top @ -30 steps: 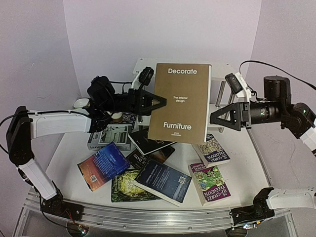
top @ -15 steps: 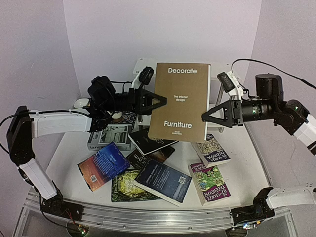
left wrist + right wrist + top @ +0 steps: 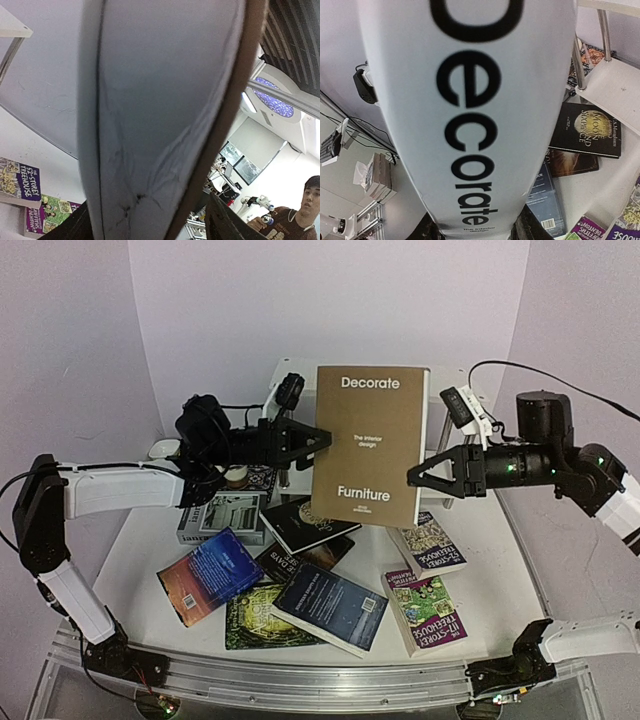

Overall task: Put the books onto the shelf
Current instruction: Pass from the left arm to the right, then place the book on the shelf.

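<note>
Brown book [image 3: 368, 445] between level left hand [image 3: 324, 441], right hand [image 3: 411, 478].

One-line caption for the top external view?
Right gripper holds the upright brown Decorate Furniture book before the shelf; left gripper open at its opposite edge.

Top external: high behind the near edge of the table [image 3: 490, 575], facing the back wall [image 3: 330, 300], whole tabletop framed.
Left wrist: hard against the page edge of the Decorate book [image 3: 150, 125].
Right wrist: equally near, on its spine.
All 3 share that book.

Matt card cover on the book [image 3: 367, 445]; glossy chrome shelf legs [image 3: 606, 37].
</note>
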